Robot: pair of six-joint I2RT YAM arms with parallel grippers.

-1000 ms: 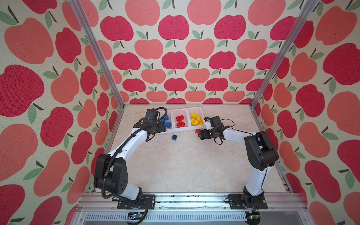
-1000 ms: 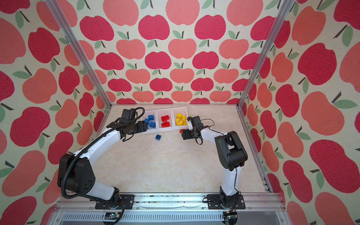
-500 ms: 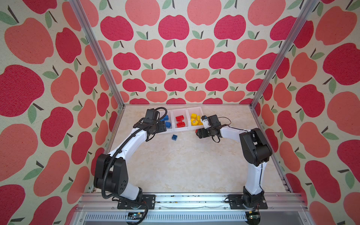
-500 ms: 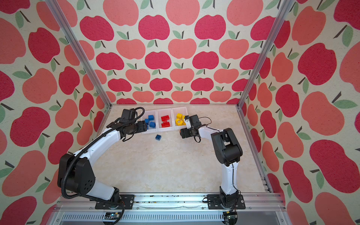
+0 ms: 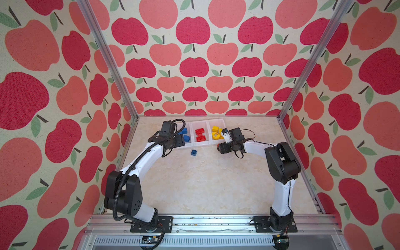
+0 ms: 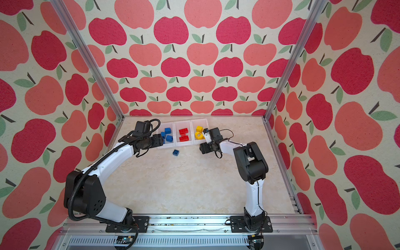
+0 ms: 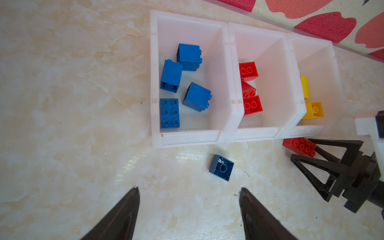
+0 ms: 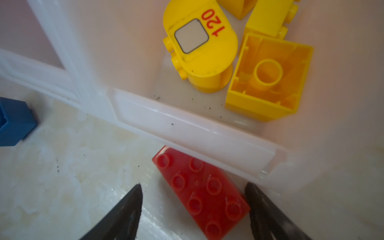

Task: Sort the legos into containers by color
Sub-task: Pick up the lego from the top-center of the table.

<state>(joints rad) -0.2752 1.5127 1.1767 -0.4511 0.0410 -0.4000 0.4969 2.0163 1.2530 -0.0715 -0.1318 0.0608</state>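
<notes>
Left arm (image 5: 140, 160) reaches far forward, elbow bent, forearm angling inward. Left hand (image 7: 189, 191) hangs with jaws spread wide. Over to the right arm (image 5: 255, 149), folded sharply at the elbow: right hand (image 8: 193, 187) sits low, jaws parted.
</notes>
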